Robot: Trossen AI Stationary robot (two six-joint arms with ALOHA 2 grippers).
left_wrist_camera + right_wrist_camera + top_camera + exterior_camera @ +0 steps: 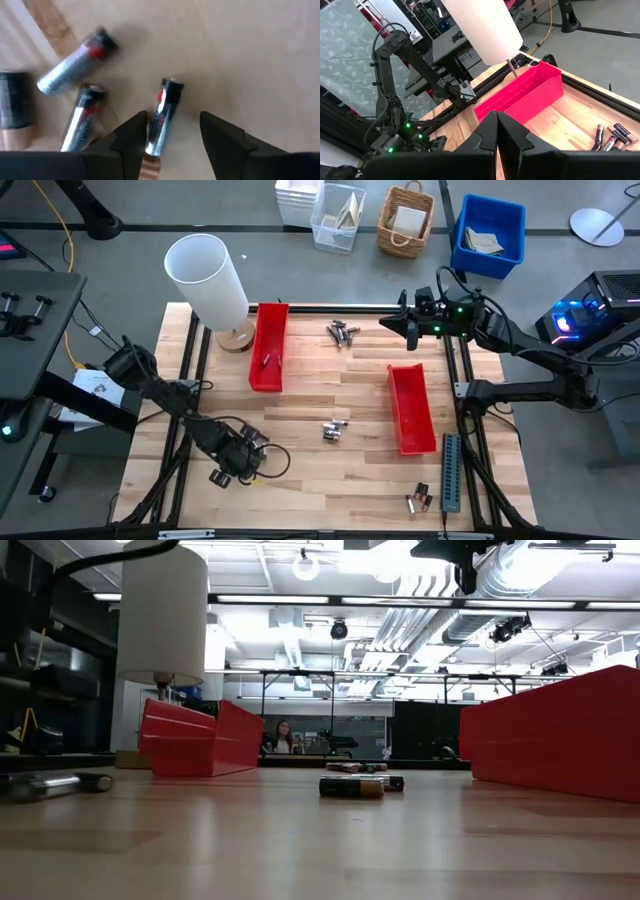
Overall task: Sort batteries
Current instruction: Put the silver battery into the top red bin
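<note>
Left gripper low over the front-left tabletop, fingers spread wide around 1 battery, not touching it. That battery lies flat, long axis running between the fingers and away from the wrist, dark cap at the far end, red band just under the cap. 2 more batteries lie just beside it: 1 roughly parallel, 1 angled across, dark end pointing away. A dark battery end shows at the wrist view's edge. High view puts the left gripper near the front-left edge.

Right gripper held up in the air over the far-right corner, fingers closed tip to tip, holding nothing; in high view it points toward the left.

Other batteries: a cluster at the far middle, pointing mixed ways; a group at centre, long axes left-right, stacked side by side, seen side-on in low view; a small group at front right beside the grey strip. 1 lies on the low view's left, long axis across the picture.

2 red trays: left tray at far left next to the white lamp, something small and dark inside it; right tray right of centre.
</note>
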